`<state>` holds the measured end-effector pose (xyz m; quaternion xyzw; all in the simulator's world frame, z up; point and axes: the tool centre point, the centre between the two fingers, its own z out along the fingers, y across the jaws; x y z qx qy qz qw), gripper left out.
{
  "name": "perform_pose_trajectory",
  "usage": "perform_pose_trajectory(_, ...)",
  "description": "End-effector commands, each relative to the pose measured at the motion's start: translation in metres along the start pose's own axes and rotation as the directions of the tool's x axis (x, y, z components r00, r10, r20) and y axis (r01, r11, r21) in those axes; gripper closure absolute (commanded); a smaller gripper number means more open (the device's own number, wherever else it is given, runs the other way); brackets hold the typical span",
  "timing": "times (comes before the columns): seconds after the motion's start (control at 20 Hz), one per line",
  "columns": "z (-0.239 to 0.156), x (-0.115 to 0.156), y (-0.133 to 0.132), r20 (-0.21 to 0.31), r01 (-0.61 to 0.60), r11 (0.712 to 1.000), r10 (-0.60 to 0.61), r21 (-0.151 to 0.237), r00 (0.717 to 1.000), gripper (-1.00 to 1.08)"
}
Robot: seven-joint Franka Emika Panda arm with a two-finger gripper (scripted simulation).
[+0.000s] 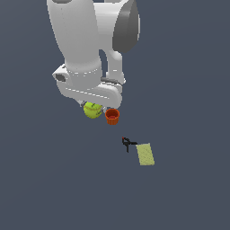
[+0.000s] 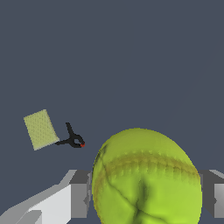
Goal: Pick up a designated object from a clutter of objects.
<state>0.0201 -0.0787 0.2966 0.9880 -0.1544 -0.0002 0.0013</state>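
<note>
Nearest the wrist camera, the yellow-green seamed ball (image 2: pixel 146 179) fills the gap between the grey fingers (image 2: pixel 79 194), which press its two sides; beyond lie a small black clamp (image 2: pixel 73 139) and a pale yellow-green flat rectangle (image 2: pixel 40 129) on the plain dark grey desk (image 2: pixel 131 57).

In the exterior view the ball (image 1: pixel 92 110) sits under the white arm's hand, just beside the orange-red cup (image 1: pixel 112 116) on its right; clamp (image 1: pixel 127 143) and rectangle (image 1: pixel 145 154) lie nearer, touching.

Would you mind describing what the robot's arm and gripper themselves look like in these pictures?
The arm is built of bulky, rounded glossy white casings, with a dark grey cap at one joint. The gripper has a blocky white body; the wrist view shows boxy grey fingers. No cables or markings show.
</note>
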Motion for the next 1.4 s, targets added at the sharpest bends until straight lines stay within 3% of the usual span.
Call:
perform_pose_trajectory(0.0, -0.022, 0.008, -0.006, 0.0, 0.0, 1.0, 0.0, 0.0, 1.0, 1.08)
perform_pose_trajectory(0.65, -0.095, 0.041, -0.028, 0.0, 0.001, 1.0, -0.001, 0.002, 1.0, 1.08)
perform_pose_trajectory(1.35, -0.112, 0.05, -0.033, 0.0, 0.001, 1.0, -0.001, 0.002, 1.0, 1.08)
